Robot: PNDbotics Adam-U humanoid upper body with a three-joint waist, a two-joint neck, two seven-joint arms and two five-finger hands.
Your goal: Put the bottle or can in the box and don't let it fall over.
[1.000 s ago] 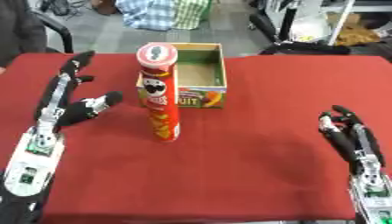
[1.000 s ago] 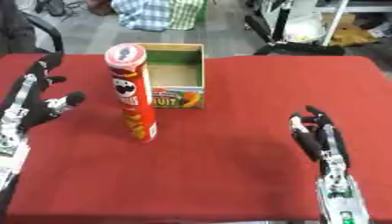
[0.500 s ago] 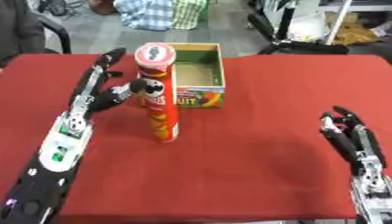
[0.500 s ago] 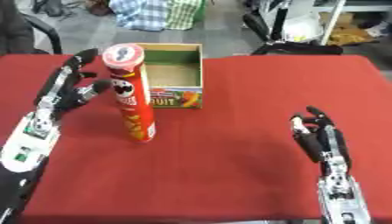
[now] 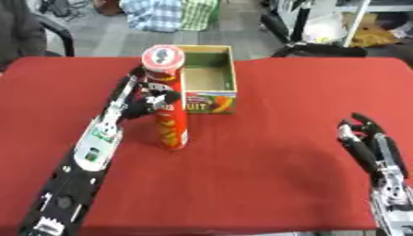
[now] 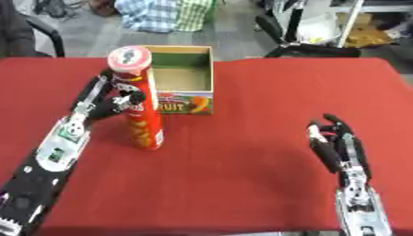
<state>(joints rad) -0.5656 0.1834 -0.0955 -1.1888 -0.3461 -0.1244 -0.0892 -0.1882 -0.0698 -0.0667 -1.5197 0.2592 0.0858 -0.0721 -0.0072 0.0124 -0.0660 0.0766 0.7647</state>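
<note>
A tall red chip can point(image 5: 172, 130) with a white lid stands upright on the red table point(image 5: 266, 184), just in front of the box's left part. The open cardboard box point(image 5: 209, 100) with a green inside sits behind and to the right of it, and nothing shows in it. My left hand point(image 5: 137, 103) is at the can's upper half. Its thumb lies across the front and its fingers are open at the left side. My right hand point(image 5: 368, 147) rests open near the lower right, fingers up, far from both.
Chairs point(image 5: 56, 34) and a checked bag point(image 5: 174, 14) stand on the floor beyond the table's far edge. The red cloth spreads wide between the can and my right hand.
My left arm has moved in from the left to the can, and its thumb has come across the front of it. The can, the box and my right hand have stayed put.
</note>
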